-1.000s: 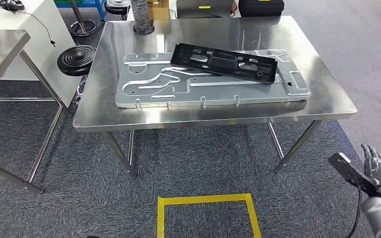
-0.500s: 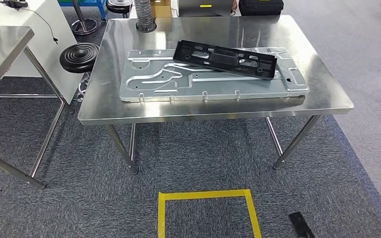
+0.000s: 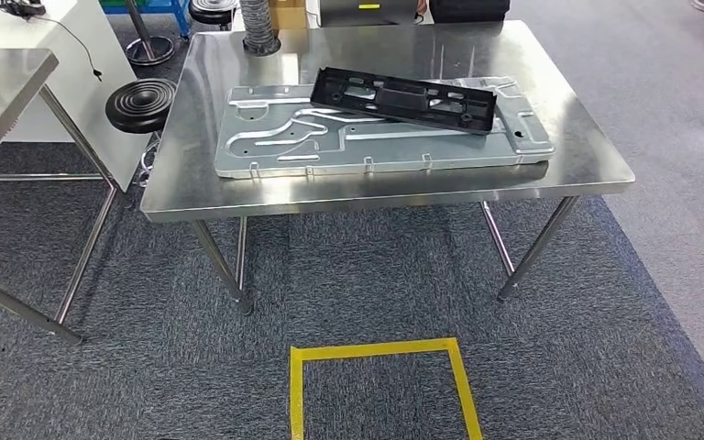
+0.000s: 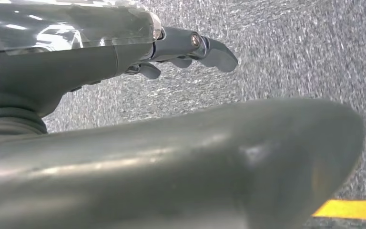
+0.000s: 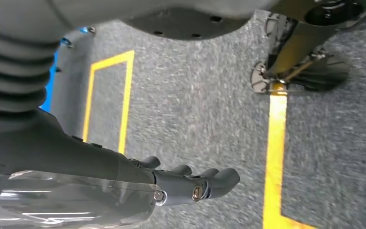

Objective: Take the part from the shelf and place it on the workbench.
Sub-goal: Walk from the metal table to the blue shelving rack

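Left hand (image 4: pixel 186 50) and right hand (image 5: pixel 190 183) both hang over the carpet with fingers loosely extended, holding nothing. We see the black part (image 3: pixel 403 98) already lying on the metal plate (image 3: pixel 266 147) on the counter (image 3: pixel 568 156). We judge the placing done, nothing left but standing clear.

no text, label, brand or number showing legibly anywhere, yellow tape outline (image 3: pixel 380 385) lying on the carpet in front of the workbench (image 3: pixel 192 156), itself bearing no writing

Grey carpet (image 3: pixel 376 284), yellow floor tape (image 3: pixel 378 350), perhaps a stool (image 3: pixel 139 104).
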### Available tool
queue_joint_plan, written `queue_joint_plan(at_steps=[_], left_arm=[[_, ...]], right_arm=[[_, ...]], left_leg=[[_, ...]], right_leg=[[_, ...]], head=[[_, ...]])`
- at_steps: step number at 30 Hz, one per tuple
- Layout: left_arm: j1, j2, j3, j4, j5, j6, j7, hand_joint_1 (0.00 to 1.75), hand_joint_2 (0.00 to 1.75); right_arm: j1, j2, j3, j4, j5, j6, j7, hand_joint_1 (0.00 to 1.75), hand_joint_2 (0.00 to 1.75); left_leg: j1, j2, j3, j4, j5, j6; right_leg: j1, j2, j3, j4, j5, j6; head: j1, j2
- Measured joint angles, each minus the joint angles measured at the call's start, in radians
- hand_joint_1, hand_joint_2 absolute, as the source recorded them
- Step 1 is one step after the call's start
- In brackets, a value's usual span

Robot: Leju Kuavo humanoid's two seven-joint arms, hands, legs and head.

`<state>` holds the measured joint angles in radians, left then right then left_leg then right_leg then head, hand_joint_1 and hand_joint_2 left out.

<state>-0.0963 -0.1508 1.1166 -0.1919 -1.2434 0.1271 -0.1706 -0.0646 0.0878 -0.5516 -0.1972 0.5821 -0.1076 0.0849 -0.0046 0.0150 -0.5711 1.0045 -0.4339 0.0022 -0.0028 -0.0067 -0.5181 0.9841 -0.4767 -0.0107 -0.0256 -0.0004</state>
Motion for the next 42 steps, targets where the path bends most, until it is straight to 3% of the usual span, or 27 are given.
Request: queue_joint_plan(at_steps=[2,4,5,6,7,9,11,12,14,16,18,20,21,22,24,26,28,30,32,35,36,37,38,40,42], left_arm=[[0.001,0.001,0.000,0.000,-0.006,-0.001,0.000,0.00,0.00],[0.001,0.001,-0.001,0.000,-0.012,-0.002,0.000,0.00,0.00],[0.002,0.001,-0.001,0.000,-0.015,-0.002,-0.001,0.00,0.00],[0.002,0.001,-0.001,0.000,-0.017,-0.003,-0.002,0.00,0.00],[0.002,0.001,-0.002,0.000,-0.019,-0.003,-0.002,0.00,0.00],[0.000,0.001,-0.004,0.000,-0.024,-0.004,-0.003,0.00,0.00],[-0.003,0.001,-0.007,0.000,-0.028,-0.008,-0.002,0.00,0.00],[-0.003,0.001,-0.008,0.000,-0.029,-0.010,-0.002,0.00,0.00],[-0.003,0.000,-0.009,0.000,-0.031,-0.014,-0.001,0.00,0.00],[-0.003,0.000,-0.009,0.000,-0.031,-0.016,0.000,0.00,0.00],[-0.004,0.000,-0.010,0.000,-0.031,-0.016,0.000,0.00,0.00],[-0.002,0.001,-0.010,0.000,-0.031,-0.016,0.000,0.00,0.00],[-0.001,0.001,-0.010,0.000,-0.031,-0.016,0.000,0.00,0.00],[-0.001,0.000,-0.010,0.000,-0.031,-0.016,0.000,0.00,0.00],[-0.001,0.000,-0.010,0.000,-0.031,-0.014,-0.001,0.00,0.00],[-0.002,-0.002,-0.010,0.000,-0.032,-0.011,-0.002,0.00,0.00],[-0.003,-0.004,-0.010,0.000,-0.033,-0.010,-0.003,0.00,0.00],[-0.004,-0.005,-0.010,0.000,-0.033,-0.009,-0.003,0.00,0.00],[-0.004,-0.005,-0.010,0.000,-0.033,-0.008,-0.004,0.00,0.00],[-0.002,-0.004,-0.010,0.000,-0.033,-0.007,-0.006,0.00,0.00],[0.000,-0.004,-0.009,0.000,-0.033,-0.007,-0.006,0.00,0.00],[0.001,-0.004,-0.009,0.000,-0.033,-0.007,-0.008,0.00,0.00],[0.002,-0.004,-0.009,0.000,-0.033,-0.007,-0.010,0.00,0.00],[0.001,-0.002,-0.009,0.000,-0.032,-0.006,-0.017,0.00,0.00],[0.000,-0.002,-0.009,0.000,-0.031,-0.004,-0.022,0.00,0.00]], right_arm=[[-0.001,0.002,0.000,0.000,0.011,-0.002,-0.022,0.00,1.75],[-0.002,0.002,0.000,0.000,0.016,-0.004,-0.032,0.00,1.75],[-0.001,0.002,0.000,0.001,0.017,-0.004,-0.034,0.00,1.75],[0.000,0.002,0.000,0.001,0.019,-0.003,-0.035,0.00,1.75],[0.000,0.002,0.000,0.001,0.021,-0.001,-0.035,0.00,1.75],[0.000,0.002,0.000,0.001,0.024,0.002,-0.033,0.00,1.75],[-0.001,0.002,0.000,0.002,0.025,0.005,-0.029,0.00,1.75],[-0.001,0.002,0.000,0.002,0.025,0.008,-0.026,0.00,1.75],[0.000,0.002,0.000,0.002,0.026,0.014,-0.017,0.00,1.75],[0.001,0.002,0.000,0.003,0.026,0.017,-0.009,0.00,1.75],[0.001,0.002,0.000,0.003,0.026,0.018,-0.005,0.00,1.75],[0.002,0.002,0.000,0.004,0.026,0.018,-0.002,0.00,1.75],[0.002,0.002,0.000,0.004,0.027,0.019,-0.001,0.00,1.75],[0.003,0.002,0.000,0.004,0.028,0.019,-0.001,0.00,1.75],[0.004,0.002,0.000,0.004,0.035,0.018,-0.001,0.00,1.75],[0.003,0.002,0.000,0.004,0.046,0.017,-0.001,0.00,0.87],[0.002,0.001,0.003,0.004,0.058,0.016,-0.002,0.00,0.00],[0.004,0.002,0.008,0.005,0.068,0.017,-0.005,0.00,0.00],[0.004,0.003,0.012,0.005,0.075,0.017,-0.011,0.00,0.00],[0.003,0.005,0.016,0.005,0.080,0.017,-0.020,0.00,0.00],[0.004,0.005,0.017,0.005,0.081,0.016,-0.021,0.00,0.00],[0.004,0.005,0.018,0.005,0.082,0.014,-0.022,0.00,0.00],[0.004,0.005,0.019,0.005,0.084,0.012,-0.023,0.00,0.00],[0.004,0.006,0.022,0.005,0.090,0.004,-0.024,0.00,0.00],[0.003,0.006,0.027,0.005,0.099,-0.008,-0.025,0.00,0.00]], left_leg=[[0.003,-0.004,-0.025,0.060,-0.052,-0.011],[0.010,-0.007,-0.070,0.185,-0.134,-0.021],[0.014,-0.007,-0.085,0.239,-0.159,-0.026],[0.018,-0.007,-0.086,0.263,-0.166,-0.031],[0.021,-0.007,-0.067,0.248,-0.155,-0.034],[0.028,-0.008,0.013,0.122,-0.105,-0.038],[0.027,-0.012,0.071,0.013,-0.080,-0.032],[0.025,-0.014,0.079,-0.007,-0.079,-0.025],[0.021,-0.015,0.073,-0.008,-0.073,-0.008],[0.021,-0.012,0.070,-0.011,-0.063,0.007],[0.022,-0.008,0.063,-0.012,-0.054,0.019],[0.018,-0.006,0.054,-0.011,-0.048,0.024],[0.016,-0.006,0.050,-0.011,-0.046,0.024],[0.014,-0.006,0.048,-0.010,-0.045,0.025],[0.011,-0.006,0.049,-0.009,-0.045,0.024],[0.006,-0.006,0.048,-0.008,-0.044,0.019],[0.004,-0.005,0.045,-0.007,-0.042,0.009],[0.006,-0.005,0.043,-0.006,-0.042,-0.002],[0.008,-0.006,0.026,0.034,-0.076,-0.011],[0.014,-0.008,-0.049,0.215,-0.176,-0.023],[0.016,-0.008,-0.066,0.261,-0.190,-0.027],[0.019,-0.008,-0.067,0.270,-0.183,-0.031],[0.022,-0.008,-0.050,0.239,-0.158,-0.033],[0.027,-0.008,0.019,0.106,-0.096,-0.036],[0.027,-0.011,0.058,0.015,-0.070,-0.028]], right_leg=[[-0.006,-0.002,-0.008,-0.011,0.018,-0.011],[-0.005,-0.002,-0.023,-0.011,0.028,-0.015],[-0.005,-0.001,-0.031,-0.010,0.033,-0.013],[-0.005,-0.001,-0.038,-0.008,0.037,-0.011],[-0.007,0.000,-0.045,-0.005,0.040,-0.007],[-0.010,0.001,-0.057,0.007,0.044,0.001],[-0.009,0.002,-0.069,0.021,0.046,0.012],[-0.007,0.002,-0.073,0.024,0.048,0.019],[-0.009,0.003,-0.076,0.024,0.055,0.033],[-0.014,0.005,-0.084,0.041,0.040,0.044],[-0.016,0.005,-0.121,0.132,-0.024,0.051],[-0.016,0.005,-0.175,0.268,-0.092,0.055],[-0.016,0.005,-0.187,0.306,-0.102,0.055],[-0.015,0.005,-0.179,0.305,-0.093,0.053],[-0.011,0.005,-0.113,0.193,-0.035,0.041],[-0.003,0.004,-0.045,0.067,0.002,0.023],[0.003,0.004,-0.028,0.024,0.004,0.013],[0.001,0.004,-0.029,0.015,0.011,0.007],[-0.005,0.002,-0.028,0.000,0.022,-0.004],[-0.006,0.001,-0.034,-0.004,0.029,-0.010],[-0.006,0.001,-0.037,-0.002,0.030,-0.010],[-0.007,0.001,-0.039,0.001,0.030,-0.009],[-0.008,0.002,-0.042,0.004,0.030,-0.007],[-0.010,0.003,-0.047,0.015,0.028,0.000],[-0.007,0.004,-0.054,0.027,0.026,0.013]], head=[[0.000,0.000],[0.000,0.000],[0.000,0.000],[0.000,0.000],[0.000,0.000],[0.000,0.000],[0.000,0.000],[0.000,0.000],[0.000,0.000],[0.000,0.000],[0.000,0.000],[0.000,0.000],[0.000,0.000],[0.000,0.000],[0.000,0.000],[0.000,0.000],[0.000,0.000],[0.000,0.000],[0.000,0.000],[0.000,0.000],[0.000,0.000],[0.000,0.000],[0.000,0.000],[0.000,0.000],[0.000,0.000]])
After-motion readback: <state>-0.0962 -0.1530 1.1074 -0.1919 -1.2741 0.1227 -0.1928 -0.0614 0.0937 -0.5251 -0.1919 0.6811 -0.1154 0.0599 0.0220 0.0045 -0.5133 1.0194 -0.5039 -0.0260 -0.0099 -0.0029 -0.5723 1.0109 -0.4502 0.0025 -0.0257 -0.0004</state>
